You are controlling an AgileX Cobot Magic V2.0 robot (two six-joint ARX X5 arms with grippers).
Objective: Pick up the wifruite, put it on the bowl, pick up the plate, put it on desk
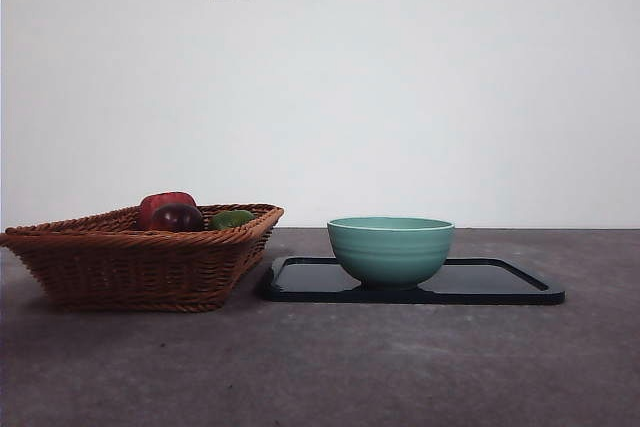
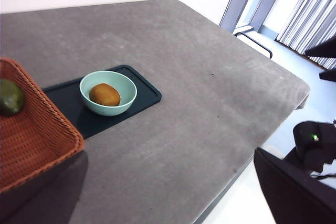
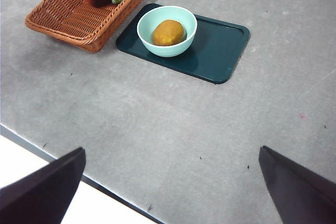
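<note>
Now I see the wifruite (image 3: 168,33) lying inside the bowl (image 3: 167,31), and the bowl stands on the dark plate (image 3: 220,51) on the desk (image 3: 173,129), just beside the wicker basket (image 3: 79,17). My right gripper (image 3: 170,192) is spread wide, well apart from them. My left gripper (image 2: 283,192) is spread wide too.

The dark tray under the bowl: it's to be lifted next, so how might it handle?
The tray looks thin, flat and stiff, with a low rim, probably hard to grip. The bowl holding the wifruite sits off-centre on it, so it may tilt or slide.
</note>
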